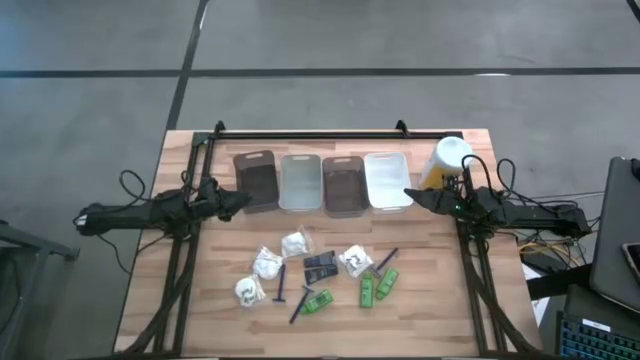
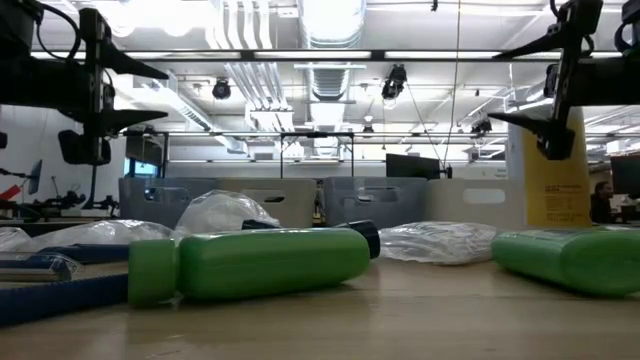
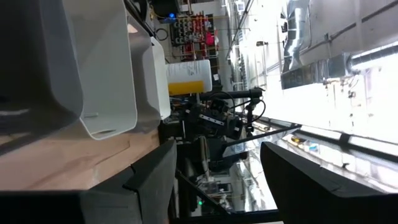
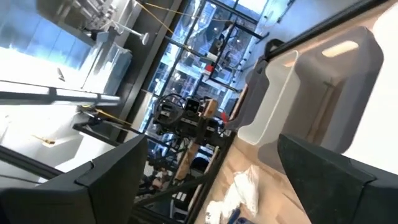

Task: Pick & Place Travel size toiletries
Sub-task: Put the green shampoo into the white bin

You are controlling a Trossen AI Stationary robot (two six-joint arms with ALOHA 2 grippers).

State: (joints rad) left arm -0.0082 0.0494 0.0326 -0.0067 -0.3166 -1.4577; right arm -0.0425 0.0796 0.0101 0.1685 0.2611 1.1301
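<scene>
L gripper [image 1: 243, 200] horiz, fingers apart, empty; R gripper [image 1: 412, 196] same, facing inward.

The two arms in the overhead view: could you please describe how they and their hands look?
Both are slim and dark, almost black, with loose black cables looping off them. The left hand and right hand each end in two flat, tapering dark fingers. No markings are visible.

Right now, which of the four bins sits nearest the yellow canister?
The white bin at the right end of the row; it sits right beside the yellow canister, while the other three bins lie farther left.
</scene>
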